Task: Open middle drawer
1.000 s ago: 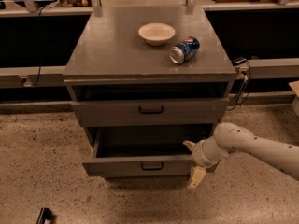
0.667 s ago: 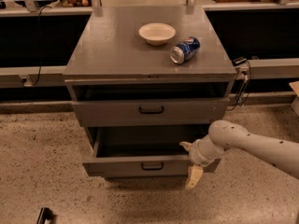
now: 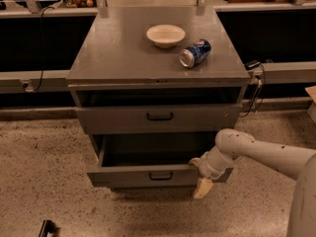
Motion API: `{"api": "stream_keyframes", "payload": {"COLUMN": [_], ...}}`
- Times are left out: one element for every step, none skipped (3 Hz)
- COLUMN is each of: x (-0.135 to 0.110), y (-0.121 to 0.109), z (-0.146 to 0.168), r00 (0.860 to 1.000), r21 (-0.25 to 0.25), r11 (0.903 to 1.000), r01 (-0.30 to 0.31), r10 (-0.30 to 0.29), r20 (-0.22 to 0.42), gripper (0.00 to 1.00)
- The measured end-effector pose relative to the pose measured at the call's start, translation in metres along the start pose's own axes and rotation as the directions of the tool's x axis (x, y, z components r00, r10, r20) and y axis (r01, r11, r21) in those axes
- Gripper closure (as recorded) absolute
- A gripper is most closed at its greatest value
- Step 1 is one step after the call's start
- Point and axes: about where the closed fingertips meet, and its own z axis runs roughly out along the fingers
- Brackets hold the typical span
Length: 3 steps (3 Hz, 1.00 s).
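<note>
In the camera view, the middle drawer (image 3: 128,176) stands pulled well out of the front of the bench (image 3: 113,48). Its plain grey inside is open to sight above its shallow front, and its small black handle (image 3: 160,176) sits free in the middle of that front. The hand (image 3: 198,176) is low at the bench's front, against the end of the drawer front on the side where the pale arm (image 3: 266,154) comes in. It is not yet clenched on that edge; whether it is closing I cannot tell. Compared with a second ago the change is small: the arm and the hand have crept a little along the drawer front toward the bench's middle, while the drawer front sits just as far out from the bench as it did. I judge that the pull is not over and the opening is not yet done, with closing the hand on the drawer front and drawing it further out still left. Higher up, the taller top drawer (image 3: 113,118) shows a dark gap under the bench top, where a bowl (image 3: 165,35) and a tipped can (image 3: 195,53) lie near each other, unmoved.
</note>
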Motion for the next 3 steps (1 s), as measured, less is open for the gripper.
{"api": "stream_keyframes", "payload": {"x": [0.003, -0.001, -0.002], "y": [0.013, 0.026, 0.026], "z": [0.000, -0.004, -0.006], "r00": [1.000, 0.999, 0.999], "r21": [-0.021, -0.036, -0.036], "r11": [0.9998, 0.9990, 0.9990], "r01": [0.006, 0.026, 0.026], "r10": [-0.006, -0.027, -0.027], "r20": [-0.019, -0.031, -0.031], "gripper": [0.35, 0.50, 0.49]}}
